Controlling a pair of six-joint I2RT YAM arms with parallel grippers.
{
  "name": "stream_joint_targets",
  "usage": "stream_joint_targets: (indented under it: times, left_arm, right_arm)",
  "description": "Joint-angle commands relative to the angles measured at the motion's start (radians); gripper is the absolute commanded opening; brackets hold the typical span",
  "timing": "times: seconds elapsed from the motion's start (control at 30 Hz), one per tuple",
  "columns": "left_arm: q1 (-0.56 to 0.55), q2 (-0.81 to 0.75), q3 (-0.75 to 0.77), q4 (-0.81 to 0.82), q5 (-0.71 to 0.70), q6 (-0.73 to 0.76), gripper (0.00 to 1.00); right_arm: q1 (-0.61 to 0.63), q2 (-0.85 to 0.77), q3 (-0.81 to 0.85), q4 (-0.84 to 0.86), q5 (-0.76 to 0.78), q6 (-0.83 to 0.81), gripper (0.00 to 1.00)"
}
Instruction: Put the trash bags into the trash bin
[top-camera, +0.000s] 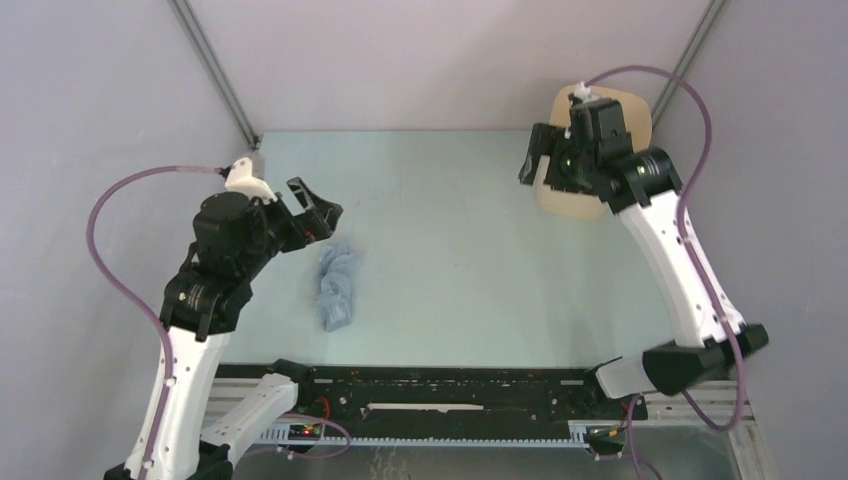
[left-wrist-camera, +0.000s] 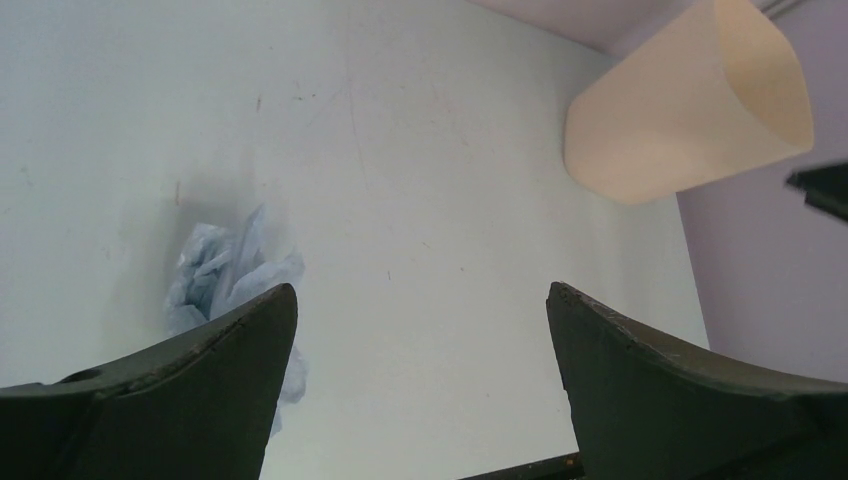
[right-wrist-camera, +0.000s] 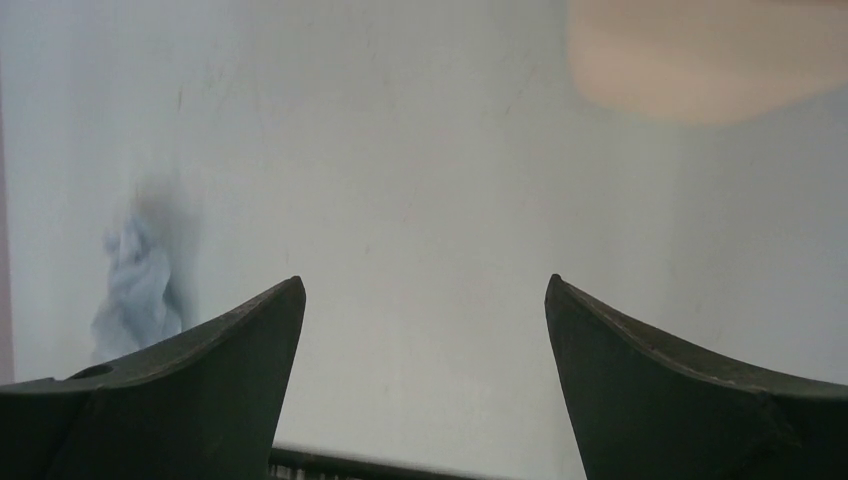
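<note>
"What is this place like?"

"A pale green worktop (top-camera: 450, 250) with plain grey walls (top-camera: 100, 100) around it."

"Where is the trash bag?"

"The blue trash bag (top-camera: 338, 285) lies crumpled just beside the left jaws, not touching them. Both jaws gape wide and hold nothing. The beige trash bin (top-camera: 560, 198) stands far right, by the right jaws."

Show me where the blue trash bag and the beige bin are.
trash bag (top-camera: 338, 288), top external view, middle of the crumpled film.
trash bin (left-wrist-camera: 650, 120), left wrist view, on its side wall.
</note>
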Motion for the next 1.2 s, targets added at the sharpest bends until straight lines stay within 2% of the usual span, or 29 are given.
stream_joint_targets:
  times: [0.0,0.2,0.33,0.47,0.63,1.03,1.1,1.13,1.17]
  left_arm:
    - [-0.037,0.017,0.003,0.065,0.015,0.053,1.00]
    - [-0.076,0.023,0.004,0.048,-0.049,0.108,1.00]
    - [-0.088,0.029,-0.006,0.041,-0.098,0.142,1.00]
    - [-0.098,0.045,0.001,0.044,-0.139,0.170,1.00]
    - [-0.118,0.099,0.025,0.054,-0.162,0.194,1.00]
    - [-0.136,0.195,0.104,0.051,-0.166,0.200,1.00]
    - [-0.136,0.207,0.117,0.046,-0.164,0.193,1.00]
    - [-0.136,0.211,0.121,0.042,-0.166,0.188,1.00]
    - [-0.136,0.217,0.125,0.038,-0.170,0.181,1.00]
  right_arm:
    - [-0.096,0.146,0.185,0.103,0.032,-0.117,0.99]
    - [-0.193,0.383,0.428,0.090,0.080,-0.190,0.99]
    - [-0.212,0.517,0.563,0.069,0.100,-0.239,0.98]
    - [-0.213,0.618,0.621,0.051,0.113,-0.288,0.94]
    - [-0.216,0.666,0.628,0.062,0.089,-0.297,0.89]
    - [-0.187,0.655,0.538,0.056,0.063,-0.310,0.59]
    - [-0.181,0.641,0.518,0.057,0.062,-0.316,0.47]
    - [-0.181,0.636,0.510,0.056,0.050,-0.315,0.38]
    - [-0.180,0.631,0.505,0.053,0.037,-0.313,0.32]
